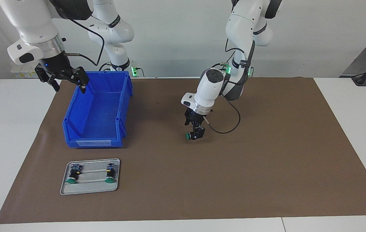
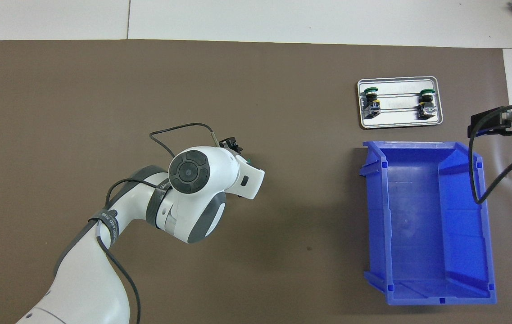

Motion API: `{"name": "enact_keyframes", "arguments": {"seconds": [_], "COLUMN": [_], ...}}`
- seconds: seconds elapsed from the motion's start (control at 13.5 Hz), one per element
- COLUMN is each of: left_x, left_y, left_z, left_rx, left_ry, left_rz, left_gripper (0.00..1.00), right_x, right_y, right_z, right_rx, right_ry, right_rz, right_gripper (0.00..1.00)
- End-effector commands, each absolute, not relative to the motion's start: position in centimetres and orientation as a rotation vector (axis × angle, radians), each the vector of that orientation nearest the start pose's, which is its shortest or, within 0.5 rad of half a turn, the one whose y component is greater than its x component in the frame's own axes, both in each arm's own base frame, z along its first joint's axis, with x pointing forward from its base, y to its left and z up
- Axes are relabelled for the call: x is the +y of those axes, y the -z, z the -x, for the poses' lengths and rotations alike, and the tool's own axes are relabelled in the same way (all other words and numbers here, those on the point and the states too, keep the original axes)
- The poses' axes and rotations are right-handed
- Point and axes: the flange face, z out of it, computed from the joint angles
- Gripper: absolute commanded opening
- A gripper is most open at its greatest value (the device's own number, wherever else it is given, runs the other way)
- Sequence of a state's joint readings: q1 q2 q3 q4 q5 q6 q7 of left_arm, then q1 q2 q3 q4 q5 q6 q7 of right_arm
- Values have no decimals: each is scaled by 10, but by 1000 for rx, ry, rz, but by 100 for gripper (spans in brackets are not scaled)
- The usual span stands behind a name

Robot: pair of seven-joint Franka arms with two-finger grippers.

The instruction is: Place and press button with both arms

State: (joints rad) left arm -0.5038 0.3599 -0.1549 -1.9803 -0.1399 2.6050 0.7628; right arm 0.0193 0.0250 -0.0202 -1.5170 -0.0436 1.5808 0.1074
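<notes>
We see the left claw open over the button on the brown mat. Its long axis lies roughly level, green cap pointing toward the right arm's end. The right claw hangs apart above the blue bin.

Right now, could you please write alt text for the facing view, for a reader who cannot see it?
The left gripper is open low over a green-capped button on the brown mat. The right gripper hangs open over the blue bin; a grey tray carries two more buttons.
</notes>
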Motion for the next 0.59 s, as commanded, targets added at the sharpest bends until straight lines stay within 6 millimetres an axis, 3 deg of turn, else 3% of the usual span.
{"name": "enact_keyframes", "arguments": {"seconds": [0.0,0.52], "left_x": [-389,-390], "left_y": [-304,-293], "left_z": [-507,-505], "left_rx": [1949,1928], "left_ry": [457,450], "left_rz": [2574,2594], "left_gripper": [100,100], "right_x": [-6,-6], "right_y": [-636,-636], "right_z": [-560,-559], "right_rx": [179,179], "right_ry": [57,57], "right_rz": [3154,3154], "right_gripper": [100,100]}}
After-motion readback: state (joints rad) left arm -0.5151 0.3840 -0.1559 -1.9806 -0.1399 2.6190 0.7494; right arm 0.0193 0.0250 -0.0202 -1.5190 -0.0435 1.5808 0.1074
